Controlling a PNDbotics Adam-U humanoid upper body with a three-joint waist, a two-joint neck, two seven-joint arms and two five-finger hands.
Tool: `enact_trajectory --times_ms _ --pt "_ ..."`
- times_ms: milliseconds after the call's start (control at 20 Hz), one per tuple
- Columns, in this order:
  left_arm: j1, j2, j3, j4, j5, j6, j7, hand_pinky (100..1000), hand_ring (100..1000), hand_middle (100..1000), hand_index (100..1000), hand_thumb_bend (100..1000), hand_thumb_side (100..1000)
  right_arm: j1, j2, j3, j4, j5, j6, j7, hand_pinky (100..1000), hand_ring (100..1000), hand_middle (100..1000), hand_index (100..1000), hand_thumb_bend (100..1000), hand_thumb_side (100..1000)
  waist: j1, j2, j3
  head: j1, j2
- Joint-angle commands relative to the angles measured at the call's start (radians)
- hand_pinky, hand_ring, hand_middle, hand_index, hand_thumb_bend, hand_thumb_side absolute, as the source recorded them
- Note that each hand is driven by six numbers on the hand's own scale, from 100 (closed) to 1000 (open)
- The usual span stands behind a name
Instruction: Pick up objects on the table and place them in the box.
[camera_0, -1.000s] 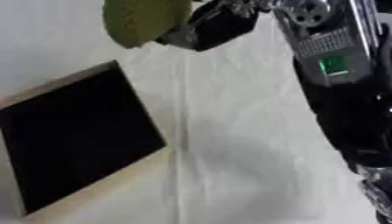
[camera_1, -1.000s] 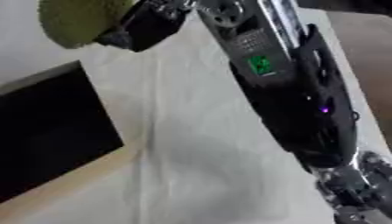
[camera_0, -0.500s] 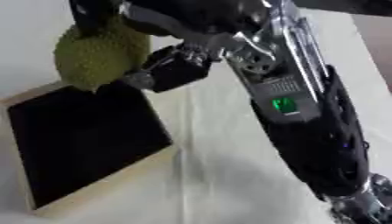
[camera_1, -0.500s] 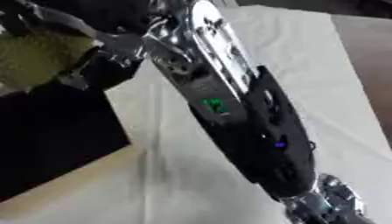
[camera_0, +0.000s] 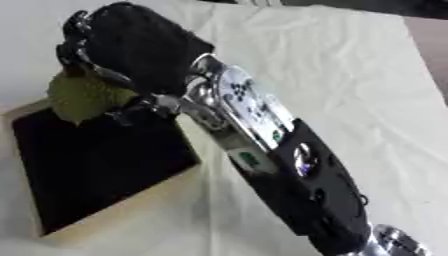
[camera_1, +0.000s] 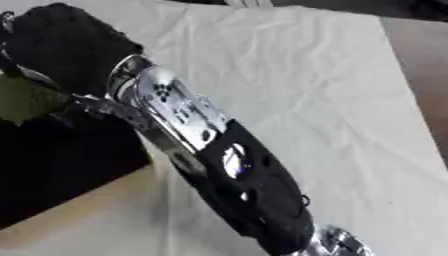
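A bumpy green fruit-like object (camera_0: 80, 97) is held by my right hand (camera_0: 136, 47), whose fingers curl round it from above. The hand and object hang over the far edge of the box (camera_0: 105, 220), a shallow wooden-rimmed box with a black inside, at the left of both views. My right arm (camera_0: 289, 170) runs diagonally from the lower right up to the hand and hides part of the box's right rim. The left hand shows in no view.
A white cloth (camera_0: 350, 65) covers the table, with creases running across it. The table's brown edge (camera_1: 429, 75) shows at the far right. No other loose objects are in view.
The right hand has carried the green object leftward and down, from beyond the box's far corner to over its black inside. The camera has hardly shifted.
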Motion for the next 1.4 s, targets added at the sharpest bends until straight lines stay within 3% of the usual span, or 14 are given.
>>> enact_trajectory --times_ms 50,100,150,550,700,750,1050,1200,1400 --pt "-0.006 0.011 0.006 -0.015 0.003 -0.002 -0.002 508 608 656 717 413 546 -0.010 0.031 0.013 0.031 0.044 0.000 -0.037 655 534 487 586 272 100 0.009 -0.027 0.005 0.007 0.007" --pt "-0.006 0.011 0.006 -0.015 0.003 -0.002 -0.002 508 608 657 717 383 576 -0.008 0.035 0.017 0.040 0.049 -0.002 -0.044 655 534 487 586 354 100 0.009 -0.027 0.006 0.009 0.008" --pt "-0.006 0.011 0.006 -0.015 0.003 -0.002 -0.002 508 608 656 717 414 546 -0.007 0.038 0.021 0.048 0.053 -0.005 -0.047 655 535 487 586 274 100 0.008 -0.027 0.007 0.010 0.007" --pt "-0.005 0.010 0.008 -0.015 0.003 -0.001 0.000 507 608 656 717 414 547 0.004 0.044 0.046 0.100 0.061 -0.029 -0.033 652 545 495 595 277 100 0.006 -0.028 0.009 0.013 0.005" --pt "-0.005 0.008 0.008 -0.015 0.004 0.000 -0.001 507 608 656 717 414 547 0.006 0.046 0.049 0.111 0.068 -0.038 -0.010 680 567 518 636 340 100 0.007 -0.028 0.007 0.012 0.004" --pt "-0.005 0.008 0.008 -0.015 0.004 0.000 -0.001 507 608 656 717 414 546 0.007 0.046 0.049 0.113 0.073 -0.041 -0.001 703 596 548 676 405 100 0.008 -0.028 0.007 0.011 0.003" --pt "-0.003 0.007 0.009 -0.015 0.002 0.002 -0.001 507 608 656 717 414 547 0.013 0.037 0.038 0.086 0.113 -0.092 0.043 807 787 769 839 396 100 0.009 -0.027 0.003 0.010 0.005" --pt "-0.002 0.007 0.011 -0.015 0.002 0.002 0.000 507 609 656 717 414 548 0.017 0.027 0.019 0.052 0.128 -0.115 0.059 829 820 806 875 467 255 0.009 -0.028 0.000 0.011 0.005" --pt "0.000 0.007 0.012 -0.015 0.001 0.003 0.001 507 608 656 717 416 546 0.020 0.014 -0.008 -0.002 0.125 -0.125 0.055 828 815 803 877 488 272 0.010 -0.028 -0.003 0.011 0.003"
